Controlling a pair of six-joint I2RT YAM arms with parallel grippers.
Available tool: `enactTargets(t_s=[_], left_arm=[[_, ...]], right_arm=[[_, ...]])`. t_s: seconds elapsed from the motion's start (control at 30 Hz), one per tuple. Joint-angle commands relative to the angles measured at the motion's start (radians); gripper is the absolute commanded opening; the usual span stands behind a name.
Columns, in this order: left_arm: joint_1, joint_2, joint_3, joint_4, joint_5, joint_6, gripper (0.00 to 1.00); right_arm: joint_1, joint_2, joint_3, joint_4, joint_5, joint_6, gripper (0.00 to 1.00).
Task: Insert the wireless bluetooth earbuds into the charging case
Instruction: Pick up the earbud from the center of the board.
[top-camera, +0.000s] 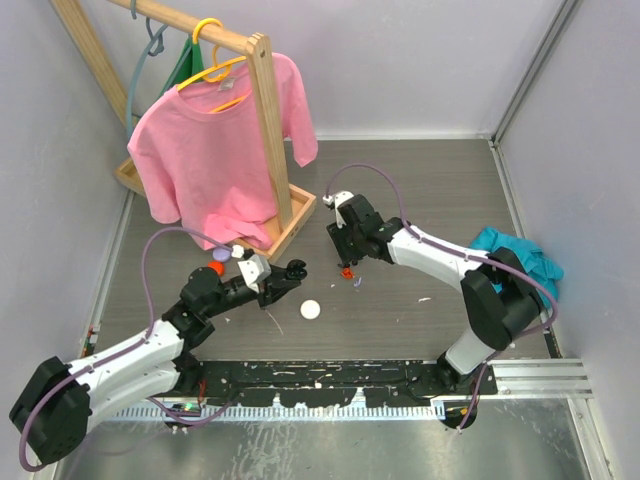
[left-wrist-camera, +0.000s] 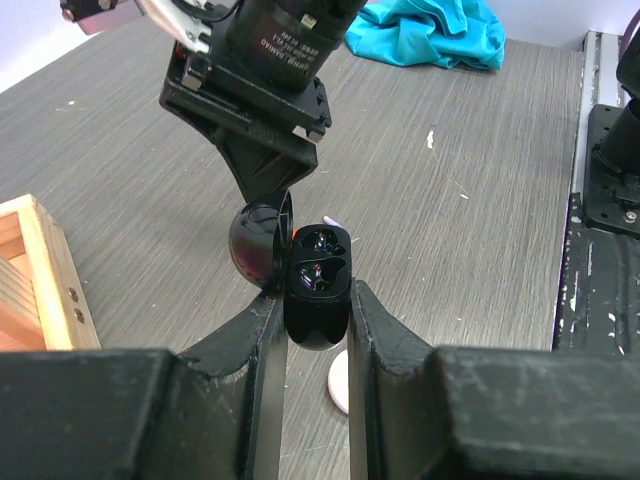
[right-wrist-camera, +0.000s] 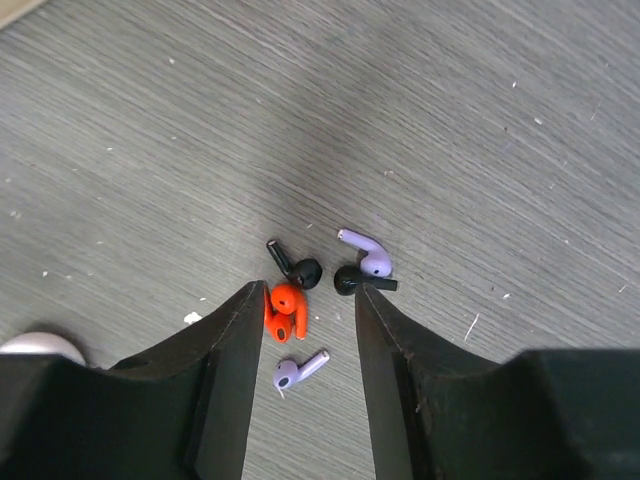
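My left gripper (top-camera: 291, 273) is shut on an open black charging case (left-wrist-camera: 318, 290); its lid (left-wrist-camera: 261, 240) is swung to the left and its sockets face up. Several earbuds lie close together on the table: an orange-red pair (right-wrist-camera: 284, 311), two black ones (right-wrist-camera: 300, 269) (right-wrist-camera: 356, 280) and two purple ones (right-wrist-camera: 367, 256) (right-wrist-camera: 298, 370). My right gripper (right-wrist-camera: 308, 297) is open just above them, its fingertips either side of the orange-red pair. In the top view it (top-camera: 345, 262) hovers over the orange-red (top-camera: 346, 271) and purple (top-camera: 358, 283) buds. No white earbuds show.
A round white case (top-camera: 310, 310) lies on the table below my left gripper. More small cases (top-camera: 219, 267) sit by the left forearm. A wooden rack (top-camera: 270, 130) with a pink shirt (top-camera: 215, 150) stands at the back left. A teal cloth (top-camera: 520, 255) lies at the right.
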Motion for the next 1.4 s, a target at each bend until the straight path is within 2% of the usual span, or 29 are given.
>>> enactTargets(t_s=[0.0,0.63,1.37], left_arm=[[-0.011,0.023,0.007,0.074,-0.026,0.017,0.0],[-0.024,0.031,0.021,0.044,-0.028,0.023,0.0],[-0.04,0.047,0.041,0.011,-0.02,0.035,0.0]], right_arm=[[-0.007,0.03,-0.002,0.061,0.068,0.043,0.46],[-0.036,0.112,-0.036,0.063,0.046,0.051,0.43],[-0.05,0.146,-0.023,0.031,-0.057,0.03,0.45]])
